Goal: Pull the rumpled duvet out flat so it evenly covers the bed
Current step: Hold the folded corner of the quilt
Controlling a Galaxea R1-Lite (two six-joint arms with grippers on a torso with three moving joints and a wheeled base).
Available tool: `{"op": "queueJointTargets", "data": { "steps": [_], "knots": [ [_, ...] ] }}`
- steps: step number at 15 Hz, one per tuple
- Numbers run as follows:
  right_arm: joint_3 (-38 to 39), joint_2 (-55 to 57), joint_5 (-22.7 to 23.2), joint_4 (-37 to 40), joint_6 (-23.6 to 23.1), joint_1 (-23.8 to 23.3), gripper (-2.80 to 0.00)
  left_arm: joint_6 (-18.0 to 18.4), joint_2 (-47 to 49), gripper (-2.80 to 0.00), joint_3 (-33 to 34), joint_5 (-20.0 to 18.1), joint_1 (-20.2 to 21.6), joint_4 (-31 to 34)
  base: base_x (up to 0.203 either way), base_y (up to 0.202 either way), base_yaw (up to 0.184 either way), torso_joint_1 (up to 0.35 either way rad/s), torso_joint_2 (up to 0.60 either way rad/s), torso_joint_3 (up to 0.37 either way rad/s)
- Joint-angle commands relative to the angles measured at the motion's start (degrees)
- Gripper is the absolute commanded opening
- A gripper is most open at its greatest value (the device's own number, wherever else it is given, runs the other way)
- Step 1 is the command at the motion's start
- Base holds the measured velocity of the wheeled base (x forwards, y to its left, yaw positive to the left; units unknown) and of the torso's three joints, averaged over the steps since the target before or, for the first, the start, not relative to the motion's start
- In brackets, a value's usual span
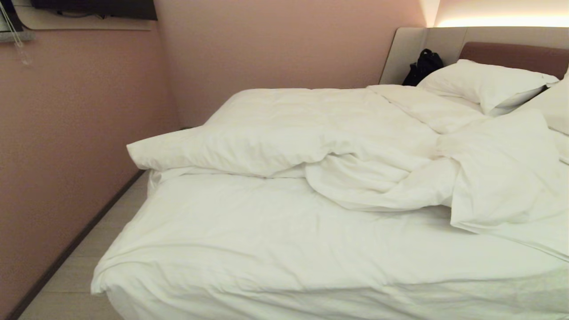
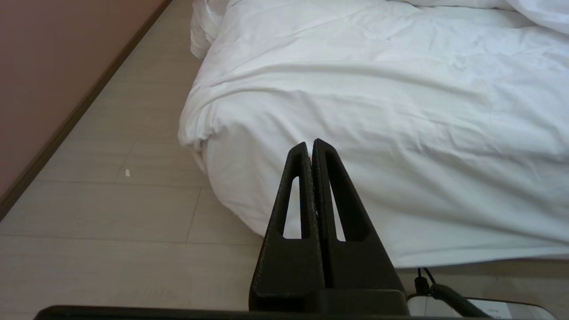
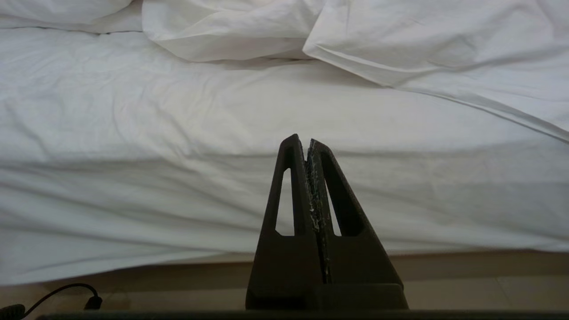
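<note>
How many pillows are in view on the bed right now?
2. One pillow lies at the head end against the headboard; a second pillow sits beside it, cut off by the head view's right edge. More may be hidden beyond the frame.

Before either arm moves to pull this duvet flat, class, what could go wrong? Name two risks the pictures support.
1. The duvet is bunched and folded over itself; a gripper might pinch only one layer, or the sheet beneath.
2. Its folds reach the pillows, so pulling could drag them out of place.
</note>
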Motion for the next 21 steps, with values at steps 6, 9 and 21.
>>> {"op": "queueJointTargets", "data": {
  "steps": [6,9,21],
  "knots": [
    [0.0,0.0,0.0,0.0,0.0,0.0,-2.8,0.0,0.0,-2.8,0.0,0.0,0.0,0.0,0.021,0.0,0.0,0.002,0.0,0.0],
    [0.0,0.0,0.0,0.0,0.0,0.0,-2.8,0.1,0.0,-2.8,0.0,0.0,0.0,0.0,0.0,0.0,0.0,0.0,0.0,0.0],
    [0.0,0.0,0.1,0.0,0.0,0.0,-2.8,2.2,0.0,-2.8,-0.5,-0.2,0.0,-3.4,0.0,0.0,0.0,0.0,0.0,0.0]
  ]
}}
